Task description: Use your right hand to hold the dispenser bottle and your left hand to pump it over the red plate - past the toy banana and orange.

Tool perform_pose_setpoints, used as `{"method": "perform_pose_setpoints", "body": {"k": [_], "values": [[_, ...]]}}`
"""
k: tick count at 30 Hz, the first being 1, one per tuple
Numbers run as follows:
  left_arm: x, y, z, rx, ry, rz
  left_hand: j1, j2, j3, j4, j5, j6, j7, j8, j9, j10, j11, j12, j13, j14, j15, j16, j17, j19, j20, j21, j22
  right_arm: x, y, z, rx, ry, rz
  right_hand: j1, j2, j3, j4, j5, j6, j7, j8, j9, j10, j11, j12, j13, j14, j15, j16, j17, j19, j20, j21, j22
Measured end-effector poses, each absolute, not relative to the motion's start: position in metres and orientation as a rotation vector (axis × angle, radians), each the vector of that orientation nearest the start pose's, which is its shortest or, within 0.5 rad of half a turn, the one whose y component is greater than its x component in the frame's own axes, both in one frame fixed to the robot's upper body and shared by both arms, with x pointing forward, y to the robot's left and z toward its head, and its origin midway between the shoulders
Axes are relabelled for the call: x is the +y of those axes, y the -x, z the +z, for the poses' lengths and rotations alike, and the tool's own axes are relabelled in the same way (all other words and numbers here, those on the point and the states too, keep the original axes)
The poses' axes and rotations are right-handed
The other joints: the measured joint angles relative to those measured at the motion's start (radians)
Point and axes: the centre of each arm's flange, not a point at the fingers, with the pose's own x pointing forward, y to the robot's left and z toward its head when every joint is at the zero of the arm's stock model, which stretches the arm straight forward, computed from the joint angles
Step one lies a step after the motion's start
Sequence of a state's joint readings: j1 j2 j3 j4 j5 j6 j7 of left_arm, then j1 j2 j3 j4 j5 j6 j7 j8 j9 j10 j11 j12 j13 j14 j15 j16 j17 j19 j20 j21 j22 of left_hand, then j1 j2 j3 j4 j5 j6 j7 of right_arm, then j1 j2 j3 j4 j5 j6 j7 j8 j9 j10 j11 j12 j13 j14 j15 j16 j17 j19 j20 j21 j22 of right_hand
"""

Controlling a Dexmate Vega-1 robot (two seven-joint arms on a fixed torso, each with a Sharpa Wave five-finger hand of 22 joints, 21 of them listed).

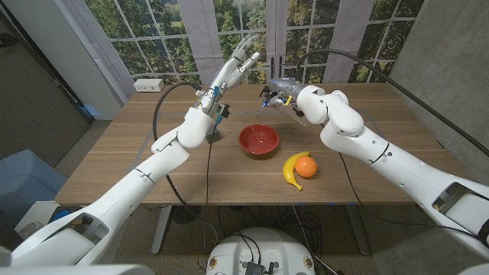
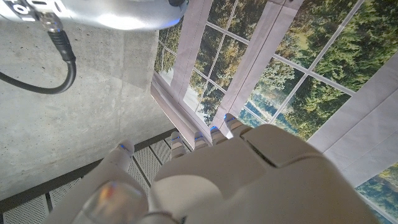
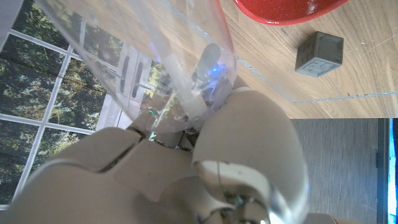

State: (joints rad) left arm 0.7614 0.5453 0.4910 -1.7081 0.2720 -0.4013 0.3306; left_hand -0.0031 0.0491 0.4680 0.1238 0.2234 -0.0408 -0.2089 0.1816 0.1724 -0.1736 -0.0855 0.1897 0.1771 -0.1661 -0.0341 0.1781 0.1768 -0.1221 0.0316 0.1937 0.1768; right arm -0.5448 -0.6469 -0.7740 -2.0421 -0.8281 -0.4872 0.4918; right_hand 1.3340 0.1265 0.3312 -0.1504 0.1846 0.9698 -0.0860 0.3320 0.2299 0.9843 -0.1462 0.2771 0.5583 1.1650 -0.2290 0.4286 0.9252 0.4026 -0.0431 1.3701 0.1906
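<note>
My right hand [image 1: 277, 92] is raised over the far middle of the table, beyond the red plate [image 1: 258, 140]. In the right wrist view my right hand [image 3: 205, 162] grips a clear dispenser bottle [image 3: 149, 56], with the red plate [image 3: 283, 9] just past it. My left hand [image 1: 240, 58] is up in the air to the left of the right hand, fingers spread and holding nothing. In the left wrist view my left hand [image 2: 249, 180] shows against the windows. The toy banana [image 1: 291, 170] and the orange [image 1: 306, 166] lie together, nearer than the plate and to its right.
A small grey cube [image 3: 319, 54] sits on the table beside the plate, under my left forearm [image 1: 202, 122] in the head view. A white box [image 1: 148, 85] stands at the far left corner. Windows and curtains are behind the table.
</note>
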Motion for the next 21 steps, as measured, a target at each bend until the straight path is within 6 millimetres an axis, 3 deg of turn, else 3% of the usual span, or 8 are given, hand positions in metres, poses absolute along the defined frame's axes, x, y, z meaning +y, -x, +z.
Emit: {"method": "perform_pose_setpoints", "body": {"k": [21], "values": [[0.122, -0.54, 0.094, -1.274, -0.721, -0.169, 0.008, 0.008, 0.0, 0.0, 0.0, 0.0, 0.0, 0.0, -0.005, 0.0, 0.0, 0.0, 0.0, 0.0, 0.0, 0.0, -0.005, 0.0, 0.0, 0.0, 0.0, -0.07, -0.526, 0.111, -0.674, 1.592, 0.108, -0.004, 0.004, 0.0, 0.0, 0.0, 0.004, 0.004, -0.008, 0.0, 0.009, 0.009, -0.007, -0.002, 0.0, 0.0, -0.004, 0.0, -0.001, -0.001, 0.017, 0.0]]}}
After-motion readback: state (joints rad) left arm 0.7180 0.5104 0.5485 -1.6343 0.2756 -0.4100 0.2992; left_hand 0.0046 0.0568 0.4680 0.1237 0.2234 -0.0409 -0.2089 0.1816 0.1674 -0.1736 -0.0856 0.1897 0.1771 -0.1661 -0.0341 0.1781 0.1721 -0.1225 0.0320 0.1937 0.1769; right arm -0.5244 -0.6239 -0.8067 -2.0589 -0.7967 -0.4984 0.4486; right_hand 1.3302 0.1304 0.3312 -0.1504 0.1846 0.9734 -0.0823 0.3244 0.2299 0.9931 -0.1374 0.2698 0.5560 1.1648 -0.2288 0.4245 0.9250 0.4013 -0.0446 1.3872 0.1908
